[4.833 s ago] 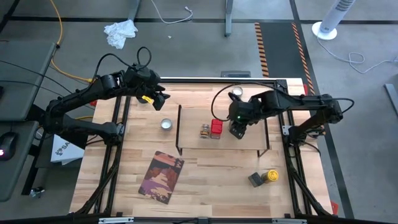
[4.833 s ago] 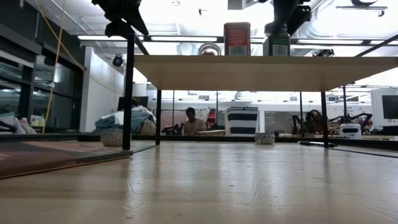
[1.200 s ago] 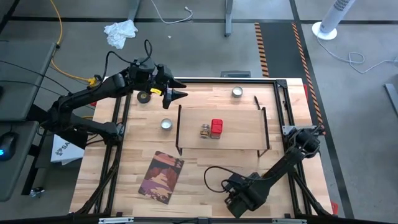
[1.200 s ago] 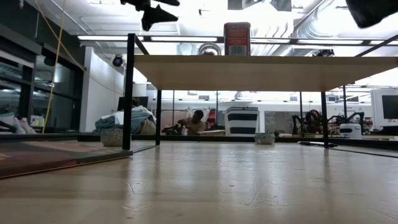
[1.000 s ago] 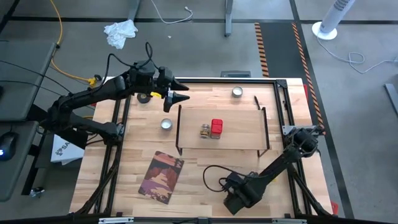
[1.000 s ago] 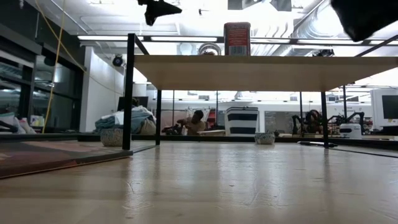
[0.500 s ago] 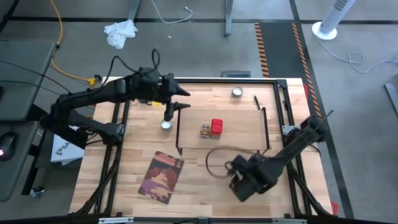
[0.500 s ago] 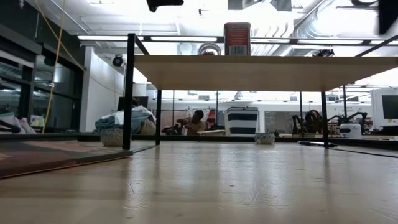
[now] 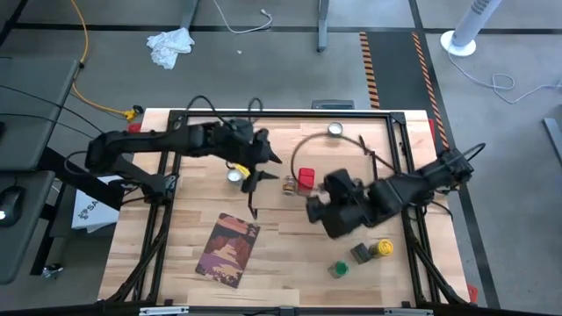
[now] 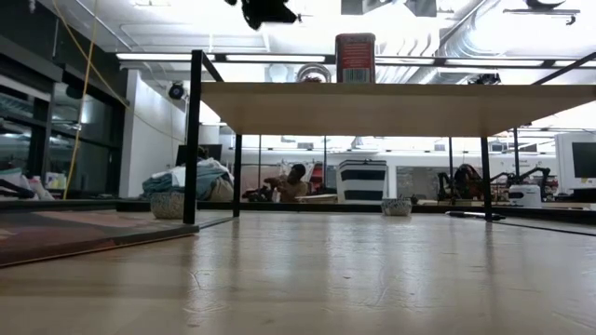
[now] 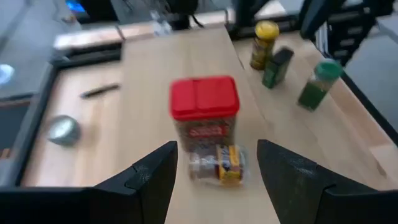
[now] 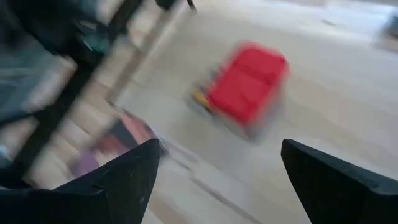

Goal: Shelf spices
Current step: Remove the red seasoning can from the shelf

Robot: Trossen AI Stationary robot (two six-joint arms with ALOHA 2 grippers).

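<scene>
Shelf [image 9: 347, 167]: mid-table, on thin black legs; two spices on it so far.
Red box [image 9: 306, 180]: upright on shelf, left-centre. Clear jar [image 9: 289, 185]: touching it on the left; looks to be on its side in your left wrist view.
Off shelf: green jar [image 9: 338, 269], grey tin [image 9: 360, 253], yellow jar [image 9: 381, 248], all on table [image 9: 290, 254] near front right; yellow stands upright.
Left claw [image 9: 262, 168]: part open, empty, over shelf's left end, just beside clear jar.
Right claw [image 9: 318, 209]: wide open, empty, above shelf's front edge near red box.
Risk 1: both claws crowd the same shelf section; arms could clip each other if you close in together.
Risk 2: a nudge from left claw could roll clear jar off the front edge or tip red box.
Risk 3: shelf legs are thin; a push from above may shift the shelf.
Room: shelf's right half bare; open table in front, between book [image 9: 228, 250] and the three spices.
</scene>
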